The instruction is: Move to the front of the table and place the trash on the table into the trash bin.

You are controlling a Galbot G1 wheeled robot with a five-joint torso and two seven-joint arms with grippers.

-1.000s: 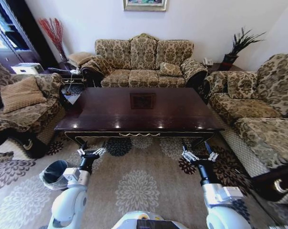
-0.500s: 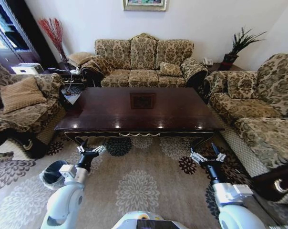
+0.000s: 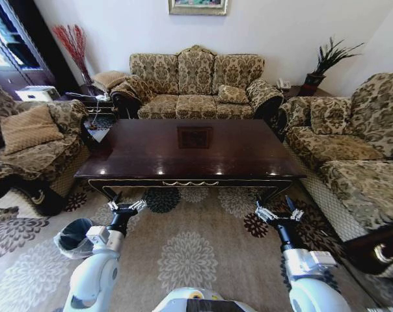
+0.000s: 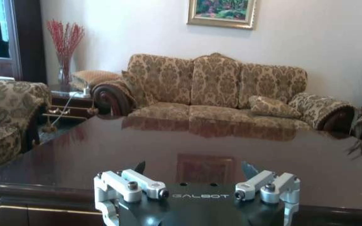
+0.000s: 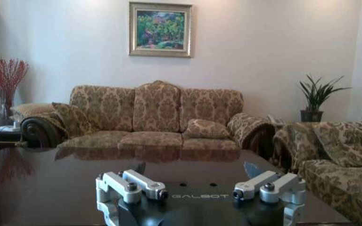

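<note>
A large rectangular table (image 3: 190,153) of dark, glossy reddish-brown wood stands in the middle of the room, with a square inlay at its centre and a gilt wavy trim along its front apron; its polished top mirrors the sofa behind it. Low in front of its near edge, over a floral carpet (image 3: 190,253), both arms reach forward. The left gripper (image 3: 125,208) hangs before the table's left front corner, its pale metal fingers spread apart and holding nothing. The right gripper (image 3: 275,214) hangs before the right front corner, fingers likewise spread and empty. The trash bin (image 3: 75,236), small and round with a whitish plastic liner folded over its rim, sits on the carpet just beside the left arm. Patterned brocade sofas (image 3: 196,81) surround the table.
</note>
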